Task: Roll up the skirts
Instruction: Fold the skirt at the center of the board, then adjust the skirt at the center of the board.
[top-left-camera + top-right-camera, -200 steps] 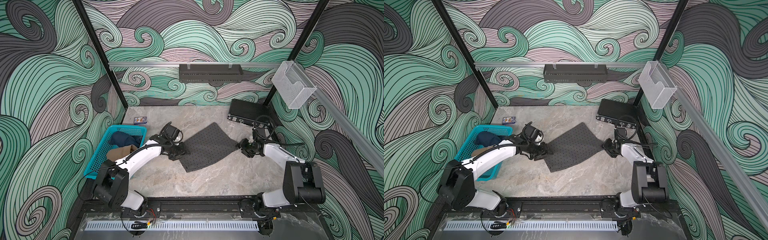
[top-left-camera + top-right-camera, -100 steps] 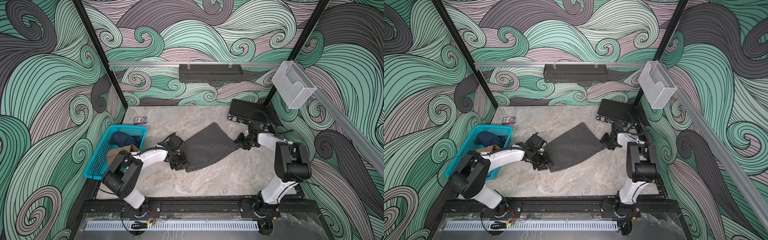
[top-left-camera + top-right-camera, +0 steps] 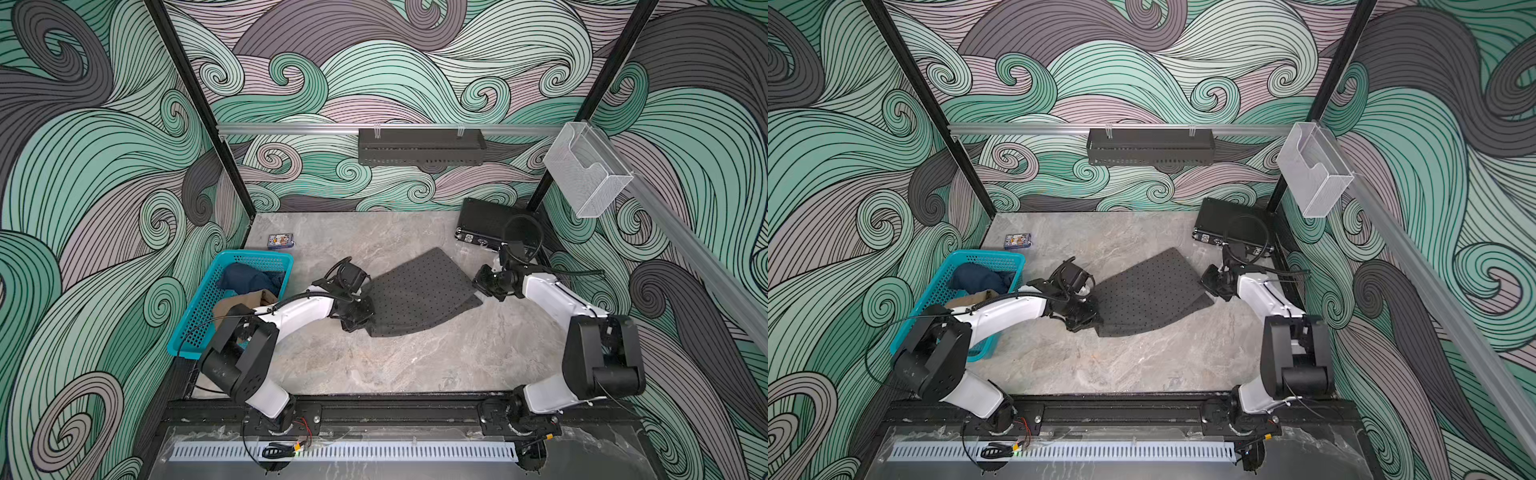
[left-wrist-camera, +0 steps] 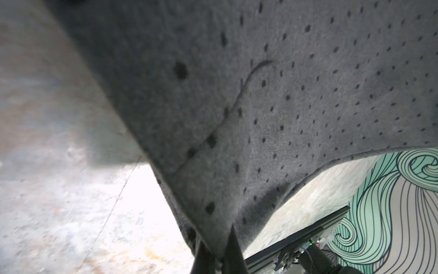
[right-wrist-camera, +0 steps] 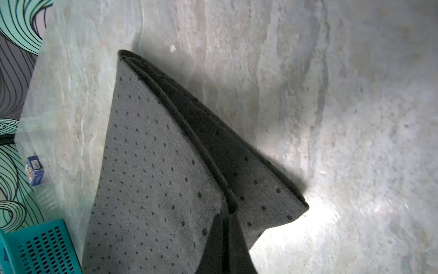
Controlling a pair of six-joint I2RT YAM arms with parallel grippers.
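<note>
Dotted grey skirt (image 3: 415, 293) lies spread flat in the middle of the marble surface (image 3: 395, 365), with a folded under-layer showing along the edge nearest the right arm. Left gripper (image 3: 360, 320) has its fingers (image 4: 233, 251) pinched together on the skirt's corner at the left arm's side, and the right gripper (image 3: 478, 289) has its fingers (image 5: 213, 244) clamped on the opposite edge. 2 more skirts, the denim skirt (image 3: 245, 277) and the tan skirt (image 3: 243, 302), sit bunched in the teal basket (image 3: 195, 328) at the surface's left side.

White links (image 3: 299, 311), black joints (image 3: 602, 361) (black cables (image 3: 1025, 295) looping alongside)
</note>
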